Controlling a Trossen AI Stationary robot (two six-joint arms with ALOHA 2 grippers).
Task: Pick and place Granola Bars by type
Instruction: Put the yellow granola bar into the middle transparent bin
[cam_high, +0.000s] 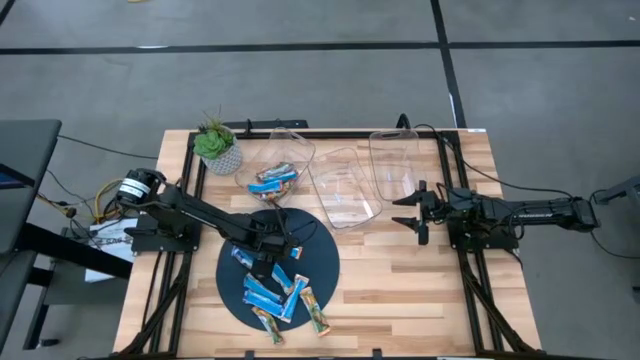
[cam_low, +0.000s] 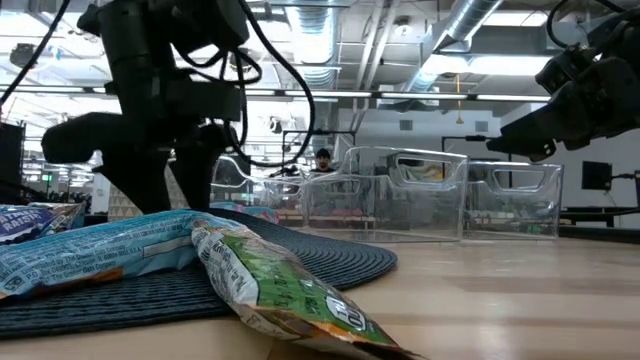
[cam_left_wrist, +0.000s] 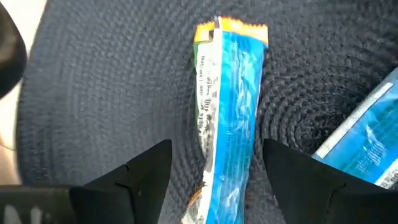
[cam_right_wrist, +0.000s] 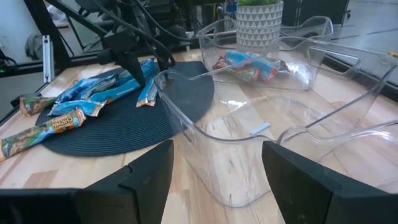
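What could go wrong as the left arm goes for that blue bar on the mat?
The left tool is open astride a blue bar on the dark mat. The shiny wrapper may slip or crumple as the fingers close. Another blue bar lies close by, so it could get nudged or dragged. The clear bins sit tight together, so a drop could land in the wrong one. The right tool waits open beside them.

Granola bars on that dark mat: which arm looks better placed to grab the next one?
Left. The left gripper hangs open over the mat, its fingers either side of a blue bar. The right gripper waits open beside the empty bins, away from the bars.
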